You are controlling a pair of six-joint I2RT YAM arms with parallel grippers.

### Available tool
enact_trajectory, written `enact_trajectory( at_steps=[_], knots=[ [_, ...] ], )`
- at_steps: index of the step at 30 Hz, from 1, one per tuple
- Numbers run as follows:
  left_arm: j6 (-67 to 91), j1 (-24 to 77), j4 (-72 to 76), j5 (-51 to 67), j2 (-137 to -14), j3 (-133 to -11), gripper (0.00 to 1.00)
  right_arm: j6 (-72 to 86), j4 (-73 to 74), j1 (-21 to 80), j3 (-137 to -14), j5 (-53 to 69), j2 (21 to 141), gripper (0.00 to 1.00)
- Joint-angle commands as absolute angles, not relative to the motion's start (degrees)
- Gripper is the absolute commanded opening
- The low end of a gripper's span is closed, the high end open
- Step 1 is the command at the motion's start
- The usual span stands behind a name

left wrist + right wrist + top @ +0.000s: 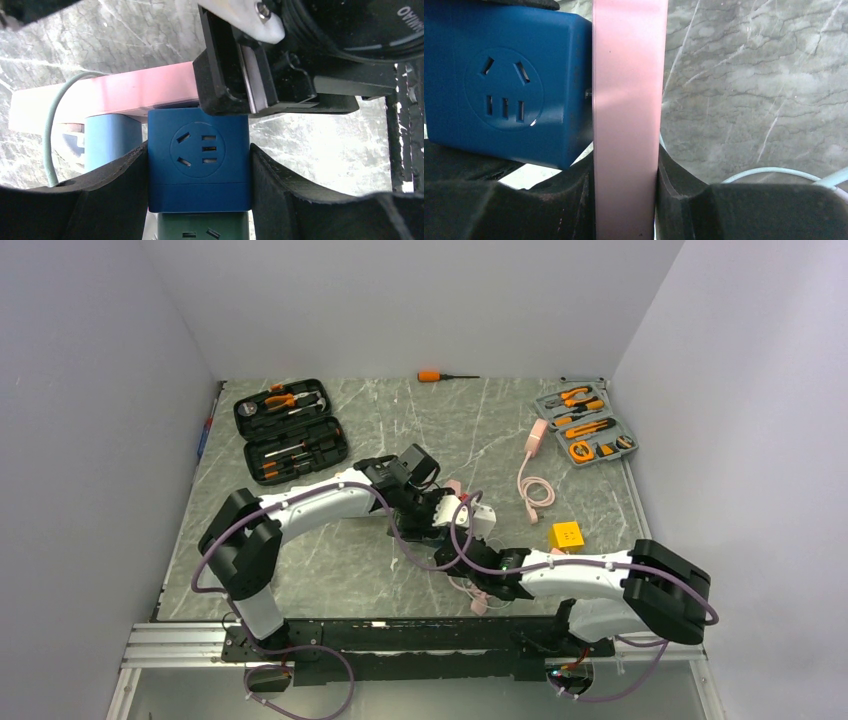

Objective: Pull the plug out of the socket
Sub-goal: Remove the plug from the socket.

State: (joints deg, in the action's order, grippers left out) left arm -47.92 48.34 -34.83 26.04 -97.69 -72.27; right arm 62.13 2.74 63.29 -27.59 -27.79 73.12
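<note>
Clamping the dark-blue cube socket (199,150) by opposite sides, the left gripper (199,172) held it near the counter's (330,570) centre; the right gripper (624,200) pinched the flat pink plug (626,100) at the cube's 3 o'clock side, right wrist view.

Socket (199,160): deep blue cube. Outlet face toward the left wrist view, round recess with slanted and straight slots. Plug (626,125): flat pale pink slab, edge-on, set against the cube's side, thin seam showing.
</note>
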Motion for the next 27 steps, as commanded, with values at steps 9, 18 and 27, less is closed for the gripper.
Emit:
enact_trajectory(
  at_steps=[9,18,27],
  knots=[
    [-54.67,44.06,-46.63,14.88,-99.59,-76.97,0.00,68.56,24.83,69.47,-26.06,-33.71,75.12,0.00],
    [-52.17,42.98,-41.55,14.32,-92.27,-66.51,0.00,73.70,25.59,69.29,-22.15,-33.84,68.01,0.00],
    [-55.55,39.74,-40.13,12.51,-90.52,-63.56,0.00,70.62,27.67,69.42,-25.28,-34.67,72.18,0.00]
  ],
)
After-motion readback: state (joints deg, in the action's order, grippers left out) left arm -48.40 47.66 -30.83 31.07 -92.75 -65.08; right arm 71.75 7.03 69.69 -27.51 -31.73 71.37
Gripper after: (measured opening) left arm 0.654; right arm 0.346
